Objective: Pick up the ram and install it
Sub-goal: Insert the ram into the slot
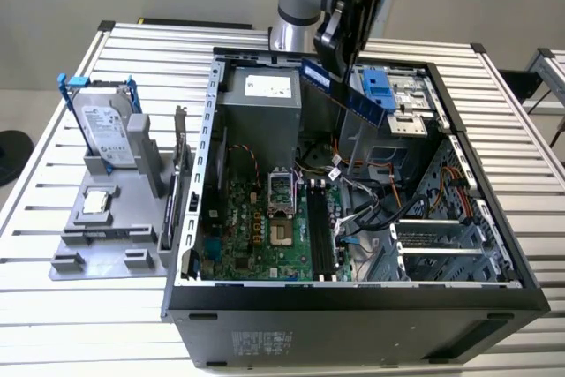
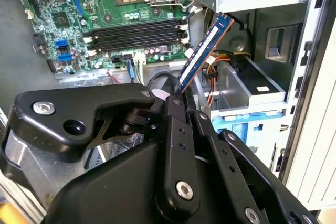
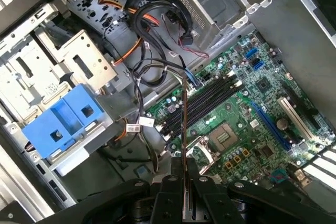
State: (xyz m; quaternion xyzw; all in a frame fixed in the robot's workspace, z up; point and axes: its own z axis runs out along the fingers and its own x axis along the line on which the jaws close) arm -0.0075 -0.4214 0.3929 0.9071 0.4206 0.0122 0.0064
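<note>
The ram [image 1: 362,103] is a long, thin, bluish stick held tilted in the air over the back of the open computer case [image 1: 190,218]. My gripper [image 1: 338,64] is shut on it near its middle, above the case. In the second wrist view the ram [image 2: 206,48] sticks out from the gripper [image 2: 178,95] up and to the right, past the black memory slots [image 2: 136,32]. In the first wrist view the ram [image 3: 184,119] appears edge-on as a thin line rising from the gripper [image 3: 184,163], above the memory slots [image 3: 202,103] on the green motherboard [image 1: 256,236].
A silver hard drive [image 1: 106,130] in a blue-handled bracket and a small square processor chip [image 1: 95,203] rest on a grey fixture [image 1: 66,262] at the exterior view's left. Inside the case are a blue drive bay [image 1: 378,86], loose cables [image 1: 362,209] and a grey power supply [image 1: 260,103].
</note>
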